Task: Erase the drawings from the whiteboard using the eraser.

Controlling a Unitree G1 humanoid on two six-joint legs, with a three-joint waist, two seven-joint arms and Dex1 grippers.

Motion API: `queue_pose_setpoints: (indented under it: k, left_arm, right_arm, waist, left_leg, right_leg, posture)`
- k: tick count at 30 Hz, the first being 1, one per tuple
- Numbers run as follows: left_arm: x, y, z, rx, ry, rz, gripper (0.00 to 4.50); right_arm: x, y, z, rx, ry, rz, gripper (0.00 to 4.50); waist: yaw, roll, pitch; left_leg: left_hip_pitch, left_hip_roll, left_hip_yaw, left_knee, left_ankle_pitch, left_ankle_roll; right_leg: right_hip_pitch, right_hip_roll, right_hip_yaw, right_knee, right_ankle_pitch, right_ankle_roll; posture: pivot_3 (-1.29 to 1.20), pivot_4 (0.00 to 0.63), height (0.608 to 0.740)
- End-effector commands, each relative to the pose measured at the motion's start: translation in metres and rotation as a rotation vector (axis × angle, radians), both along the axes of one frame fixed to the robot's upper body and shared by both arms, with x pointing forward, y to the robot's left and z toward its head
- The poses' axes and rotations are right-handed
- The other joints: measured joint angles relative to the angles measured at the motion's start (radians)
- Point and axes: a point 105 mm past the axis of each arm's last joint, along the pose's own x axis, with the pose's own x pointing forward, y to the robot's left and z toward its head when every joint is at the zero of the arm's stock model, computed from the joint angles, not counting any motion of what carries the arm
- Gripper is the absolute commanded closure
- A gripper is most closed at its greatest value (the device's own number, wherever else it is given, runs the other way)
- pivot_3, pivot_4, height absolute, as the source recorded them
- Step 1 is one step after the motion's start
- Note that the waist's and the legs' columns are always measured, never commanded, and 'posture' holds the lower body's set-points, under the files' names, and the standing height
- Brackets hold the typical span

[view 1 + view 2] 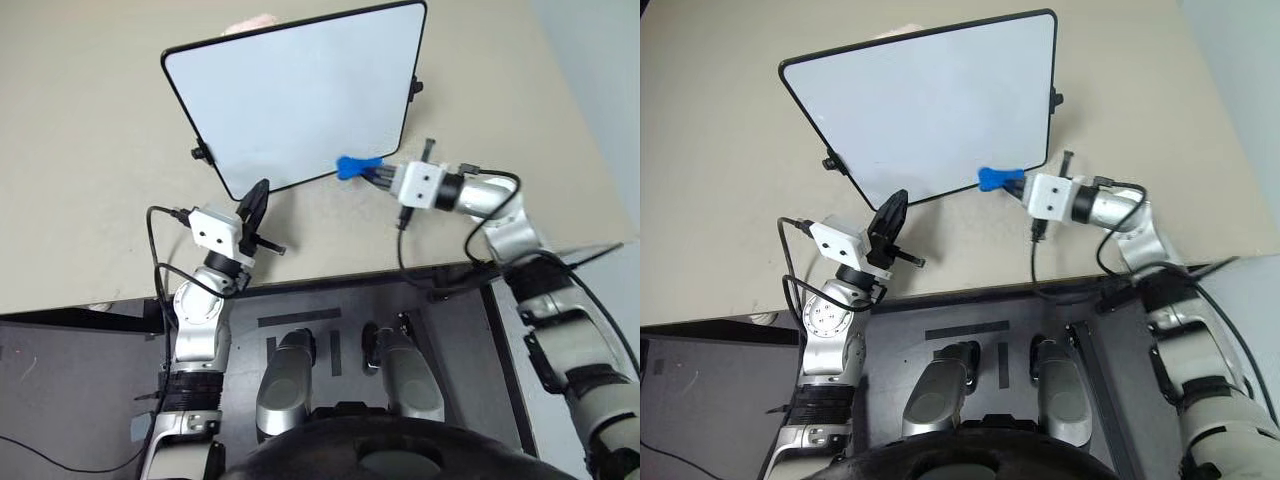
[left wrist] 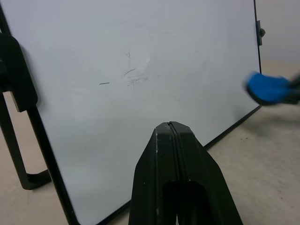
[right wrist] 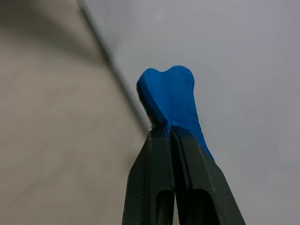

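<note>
**Eraser at the board's lower edge, marks down to faint traces**

Whiteboard (image 1: 300,95) stands propped up on the beige tabletop (image 1: 90,150), black frame all round, a small black knob (image 1: 416,87) on its right side and another (image 1: 201,153) on its left. Its face looks almost clean from the head views. From the left wrist view, though, a few thin grey strokes (image 2: 133,75) sit on the white, the faint leftovers of the drawings; no red or blue shows in them.

Over to the right gripper (image 1: 372,174): it is clamped tight on the eraser (image 1: 356,166), the bright blue bone-shaped block sticking out past the fingertips. The right wrist view gives it best, both black fingers (image 3: 154,178) pressed together around the eraser's base and its rounded head free. The eraser sits right at the board's lower edge near the bottom right corner; whether it touches the frame I cannot tell.

The left gripper (image 1: 256,198) hovers just off the board's lower left corner, its two fingers (image 2: 159,173) closed flat against each other with nothing between them, pointing at the board face. The left wrist view also catches the blue eraser off beside the frame, blurred.

No containers are on the table.
</note>
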Motion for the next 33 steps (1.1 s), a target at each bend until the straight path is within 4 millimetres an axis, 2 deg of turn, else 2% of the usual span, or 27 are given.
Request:
queue_pose_setpoints:
  k: [1,7,11,13,19,25,30,33]
  left_arm:
    - [-0.002,-0.004,0.012,0.004,-0.045,-0.026,4.50]
    - [0.002,-0.005,0.013,0.007,-0.045,-0.039,4.50]
    - [0.001,-0.004,0.014,0.009,-0.046,-0.040,4.50]
    - [0.002,-0.001,0.014,0.011,-0.047,-0.038,4.50]
    - [0.007,0.004,0.017,0.023,-0.051,-0.032,4.50]
    - [0.014,0.008,0.023,0.041,-0.065,-0.028,4.50]
    - [0.011,0.009,0.024,0.059,-0.055,-0.049,4.50]
    - [0.014,0.007,0.026,0.063,-0.055,-0.067,4.50]
  right_arm:
    - [-0.010,-0.006,0.013,-0.007,0.054,0.010,4.46]
    - [-0.025,-0.008,0.003,-0.043,0.169,0.018,4.46]
    - [-0.026,-0.009,-0.003,-0.057,0.209,-0.003,3.46]
    - [-0.027,-0.008,-0.003,-0.054,0.215,-0.005,2.72]
    - [-0.024,-0.012,0.017,0.012,0.137,-0.039,0.72]
    - [-0.031,-0.028,0.038,0.154,0.180,-0.066,0.72]
    - [-0.037,-0.043,0.031,0.188,0.228,-0.133,0.72]
    - [-0.042,-0.044,0.027,0.188,0.237,-0.141,0.72]
  waist:
    - [-0.001,0.000,0.000]
    - [-0.006,0.000,0.000]
    - [-0.006,0.000,0.000]
    - [-0.006,0.000,0.000]
    - [-0.003,0.000,0.000]
    - [-0.001,-0.001,0.000]
    - [0.000,-0.001,-0.001]
    - [-0.001,-0.001,-0.001]
  left_leg:
    - [0.001,0.000,0.000,0.000,0.000,0.000]
    - [0.008,0.000,0.001,-0.001,0.000,0.001]
    - [0.009,0.000,0.001,0.000,0.003,0.002]
    - [0.009,0.000,0.001,0.000,0.004,0.001]
    - [0.008,0.000,0.001,0.000,0.011,0.010]
    - [0.008,-0.001,0.000,0.000,0.011,0.010]
    - [0.007,-0.002,0.000,0.000,0.010,0.011]
    - [0.008,-0.002,0.000,0.000,0.009,0.011]
  right_leg:
    - [0.000,0.000,0.000,0.000,-0.001,0.000]
    - [0.004,0.000,0.000,0.002,-0.002,-0.002]
    - [0.007,0.000,0.000,0.002,0.000,-0.001]
    - [0.007,0.000,0.000,0.002,0.000,0.000]
    - [0.007,0.000,0.001,0.002,-0.003,0.007]
    - [0.007,0.000,0.001,0.002,-0.001,0.003]
    - [0.008,0.000,0.001,0.001,-0.002,0.004]
    - [0.008,0.000,0.001,0.001,-0.003,0.006]
  posture:
    - [0.00,0.150,0.740]
    - [0.00,0.150,0.740]
    - [0.00,0.150,0.740]
    - [0.00,0.150,0.740]
    - [0.00,0.150,0.740]
    - [0.00,0.150,0.740]
    - [0.00,0.150,0.740]
    - [0.00,0.150,0.740]
